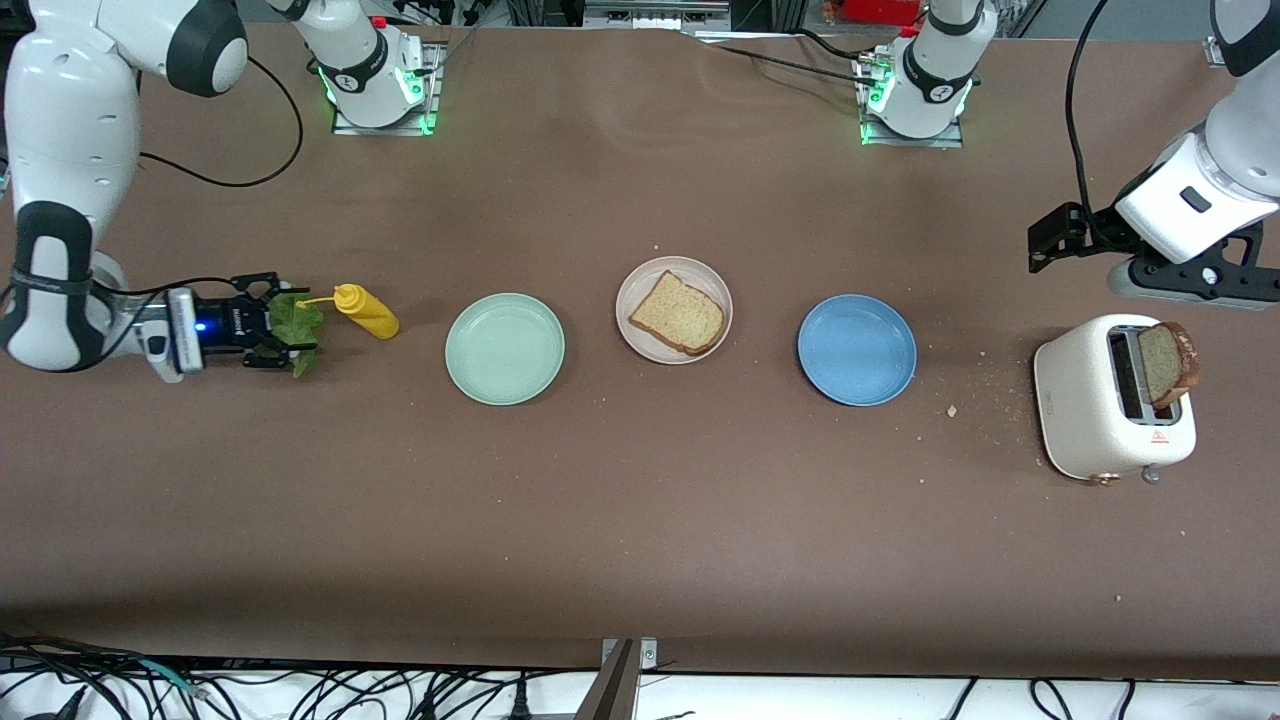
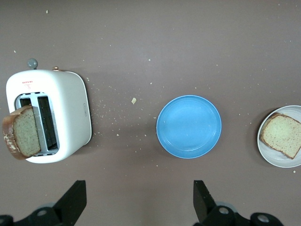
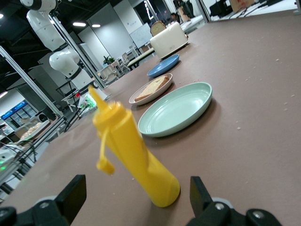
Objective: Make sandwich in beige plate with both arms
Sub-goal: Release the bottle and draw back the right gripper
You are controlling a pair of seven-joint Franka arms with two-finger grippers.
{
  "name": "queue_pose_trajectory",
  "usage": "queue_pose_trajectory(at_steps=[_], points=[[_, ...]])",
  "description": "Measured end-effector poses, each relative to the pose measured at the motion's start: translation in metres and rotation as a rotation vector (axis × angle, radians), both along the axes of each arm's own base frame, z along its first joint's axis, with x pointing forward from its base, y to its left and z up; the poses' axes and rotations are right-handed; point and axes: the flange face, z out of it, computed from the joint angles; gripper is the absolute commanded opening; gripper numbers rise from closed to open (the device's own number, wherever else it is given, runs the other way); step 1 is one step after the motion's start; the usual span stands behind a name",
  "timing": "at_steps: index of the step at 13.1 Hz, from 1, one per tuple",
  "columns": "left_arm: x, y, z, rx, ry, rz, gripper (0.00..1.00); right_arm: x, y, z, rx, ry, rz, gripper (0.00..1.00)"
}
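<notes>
The beige plate (image 1: 700,276) sits mid-table with one bread slice (image 1: 677,312) lying flat on it. A second slice (image 1: 1165,362) sticks up from the white toaster (image 1: 1090,410) at the left arm's end. The green lettuce leaf (image 1: 300,325) lies on the table at the right arm's end, below the fingers of my open right gripper (image 1: 280,322), which is low over the table. The right wrist view does not show the leaf. My left gripper (image 1: 1045,245) hangs open and empty over the table beside the toaster (image 2: 70,113). My left gripper (image 2: 138,188) holds nothing.
A yellow squeeze bottle (image 1: 368,311) stands upright just past the lettuce, close ahead of the right gripper (image 3: 136,184). A mint-green plate (image 1: 460,350) and a blue plate (image 1: 857,350) flank the beige plate. Crumbs dot the table between the blue plate and the toaster.
</notes>
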Motion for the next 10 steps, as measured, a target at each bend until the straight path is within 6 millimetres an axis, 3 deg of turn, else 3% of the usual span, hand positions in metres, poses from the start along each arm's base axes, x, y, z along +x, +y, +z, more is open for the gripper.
queue_pose_trajectory(at_steps=[3, 5, 7, 10], points=[[0.000, 0.005, 0.000, 0.000, 0.000, 0.009, 1.00, 0.046, -0.012, 0.077, -0.091, 0.103, 0.046, 0.98], [0.001, 0.008, 0.000, 0.000, -0.001, 0.015, 1.00, 0.072, -0.005, 0.127, -0.158, 0.181, 0.058, 0.98], [0.001, 0.009, 0.000, 0.000, 0.000, 0.017, 1.00, 0.086, 0.006, 0.164, -0.216, 0.262, 0.044, 0.98], [0.002, 0.013, -0.001, 0.000, 0.001, 0.022, 1.00, 0.093, 0.024, 0.202, -0.279, 0.403, 0.000, 0.98]])
